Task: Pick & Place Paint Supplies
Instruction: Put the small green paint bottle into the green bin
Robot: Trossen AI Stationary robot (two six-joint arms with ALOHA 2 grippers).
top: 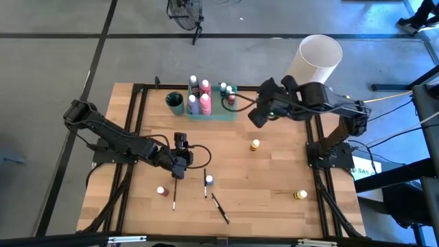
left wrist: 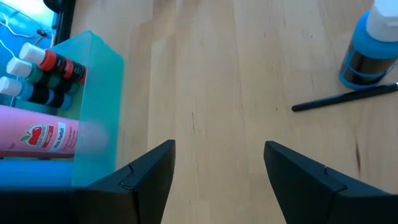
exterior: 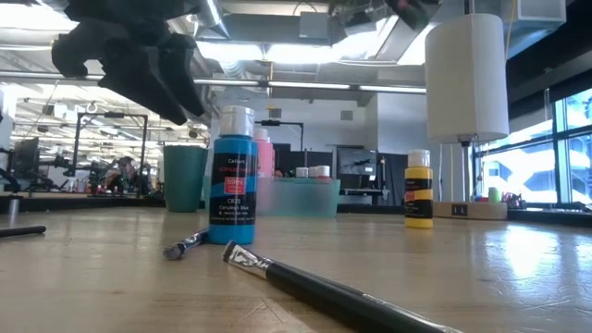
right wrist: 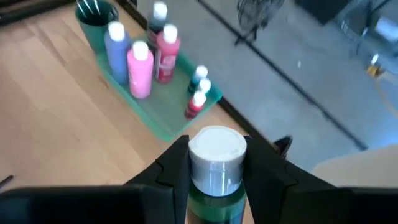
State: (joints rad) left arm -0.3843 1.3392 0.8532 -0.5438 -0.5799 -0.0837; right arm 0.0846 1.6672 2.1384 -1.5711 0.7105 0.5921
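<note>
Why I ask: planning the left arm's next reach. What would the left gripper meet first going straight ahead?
Likely only bare table: the open left gripper points between the green tray and the blue bottle with its brush; depth is unclear.

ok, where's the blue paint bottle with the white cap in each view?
High view: blue bottle stands low centre on the table, beside a thin brush.
Low view: blue bottle is left of centre, up close.
Left wrist view: blue bottle is at the far right edge, past the open left claw.
Right wrist view: not in it.
Shared landmark: the green tray.
</note>
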